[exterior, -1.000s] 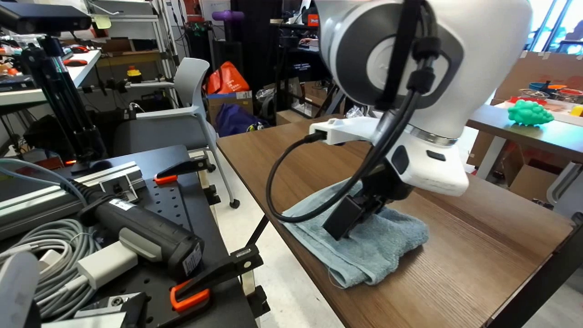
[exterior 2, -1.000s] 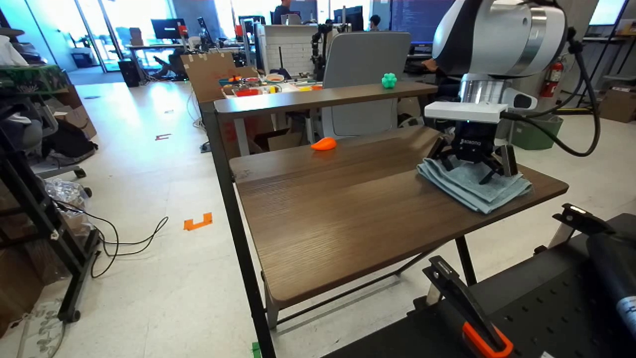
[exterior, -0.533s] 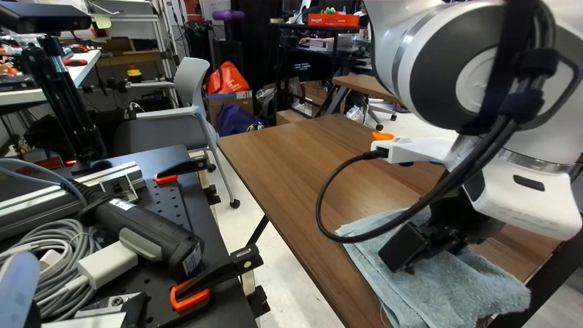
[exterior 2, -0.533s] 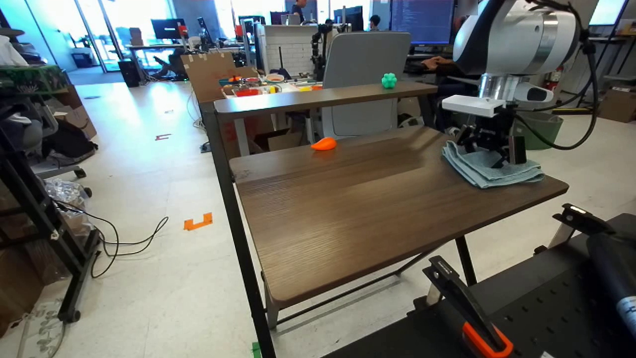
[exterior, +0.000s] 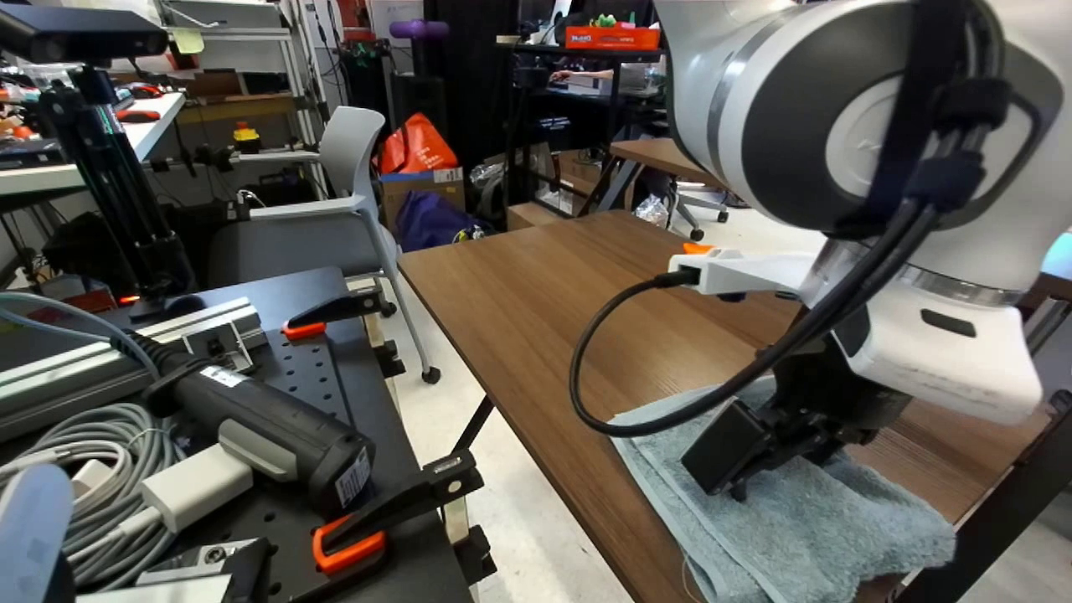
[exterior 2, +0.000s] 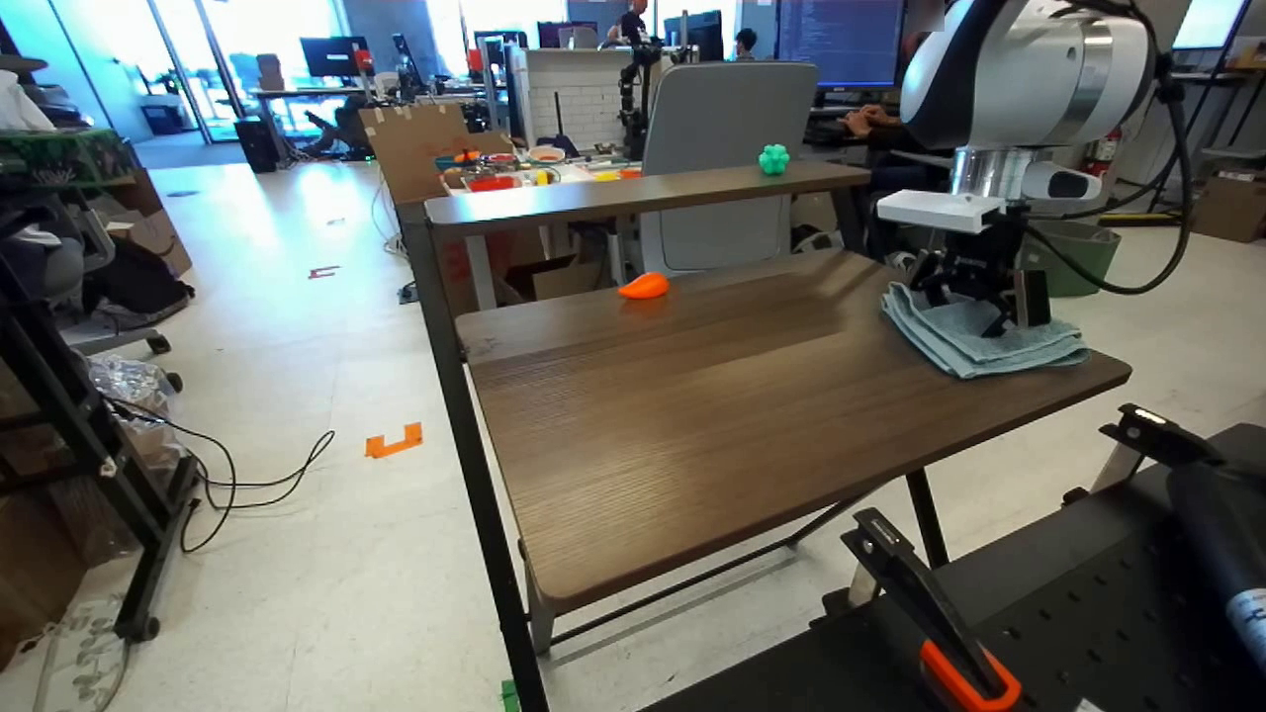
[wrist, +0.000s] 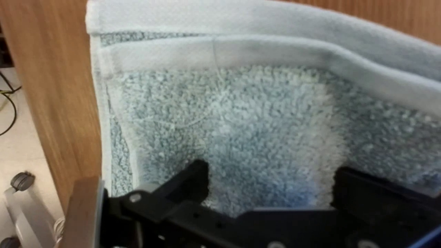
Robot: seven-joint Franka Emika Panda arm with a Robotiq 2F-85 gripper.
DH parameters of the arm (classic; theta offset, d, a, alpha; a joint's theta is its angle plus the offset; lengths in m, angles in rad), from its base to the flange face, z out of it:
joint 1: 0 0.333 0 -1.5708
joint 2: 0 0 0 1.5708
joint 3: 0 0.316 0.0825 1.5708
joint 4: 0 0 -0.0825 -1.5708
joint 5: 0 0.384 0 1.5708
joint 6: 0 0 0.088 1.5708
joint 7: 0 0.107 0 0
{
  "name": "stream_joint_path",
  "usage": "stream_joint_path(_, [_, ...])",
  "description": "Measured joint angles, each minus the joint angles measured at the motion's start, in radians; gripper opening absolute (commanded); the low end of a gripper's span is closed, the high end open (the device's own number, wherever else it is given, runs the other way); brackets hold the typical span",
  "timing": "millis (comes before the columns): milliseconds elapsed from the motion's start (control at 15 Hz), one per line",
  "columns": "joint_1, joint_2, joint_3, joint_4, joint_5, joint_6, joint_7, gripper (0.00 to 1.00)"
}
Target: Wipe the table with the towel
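The dark brown wood-grain table [exterior 2: 673,415] shows in both exterior views. The pale blue-grey towel [exterior: 804,523] lies folded on it near one end, and also shows in an exterior view [exterior 2: 1034,356]. My gripper [exterior 2: 967,311] points down onto the towel, with its fingers apart and touching the cloth. In the wrist view the gripper [wrist: 271,181] is open, with the towel [wrist: 241,103] spread flat beneath and between its fingertips. No bunched cloth shows between the fingers. In an exterior view [exterior: 779,473] the arm's cable and hand hide part of the towel.
A small orange object [exterior 2: 645,286] lies at the table's far edge. A raised shelf [exterior 2: 613,201] with a green knobby object [exterior 2: 773,159] runs behind it. A black post [exterior 2: 460,445] stands at one table end. A black cart [exterior: 310,377] with clamps stands alongside.
My gripper and the towel under it have slid together across the table, rightward in both exterior views. In the last half second they have shifted back only slightly. The fingers stay apart.
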Motion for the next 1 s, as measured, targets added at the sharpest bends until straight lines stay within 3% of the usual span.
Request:
stream_joint_path(267, [0.043, -0.073, 0.022, -0.137, -0.020, 0.041, -0.100, 1.00])
stream_joint_path(533, [0.108, -0.104, 0.081, -0.204, -0.036, 0.117, -0.180, 1.00])
stream_joint_path(800, [0.215, -0.093, 0.126, -0.199, -0.048, 0.209, -0.178, 1.00])
stream_joint_path(1000, [0.212, -0.070, 0.139, -0.148, -0.022, 0.217, -0.169, 1.00])
